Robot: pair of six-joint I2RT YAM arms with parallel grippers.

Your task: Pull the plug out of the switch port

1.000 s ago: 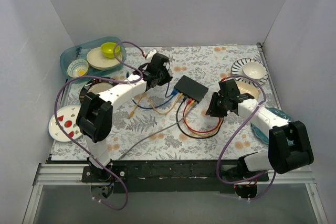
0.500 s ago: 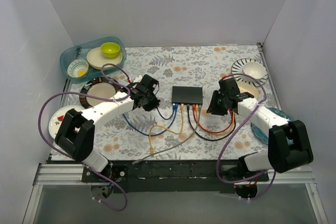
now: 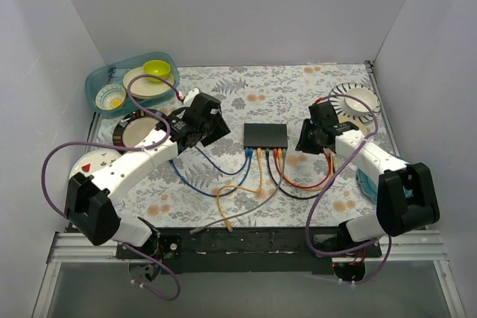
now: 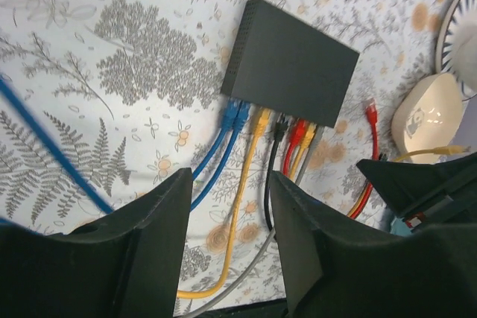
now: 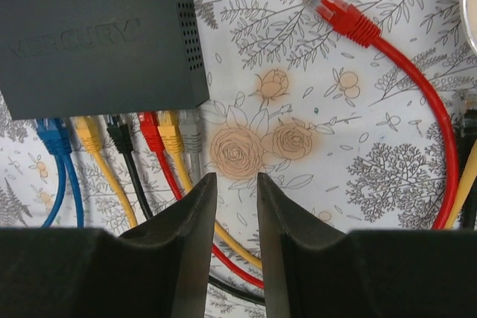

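Since neither pincer holds anything, the switch (image 3: pixel 265 135) lies unsecured in the middle of the tabletop (image 3: pixel 298 83). A tug on one cable would probably drag the light box toward the near edge instead of freeing a plug. The left pincer (image 4: pixel 231 184) hangs released on its left; the right pincer (image 5: pixel 237 184), narrowly parted and empty, is on its right. The plugs (image 5: pixel 119 133) sit shoulder to shoulder, so a grip could catch two together or miss a latch tab. The switch is flat and matte black, vented on one side, with faint lettering on top. Blue, yellow, black, red and grey cables (image 4: pixel 246 176) leave its near edge.
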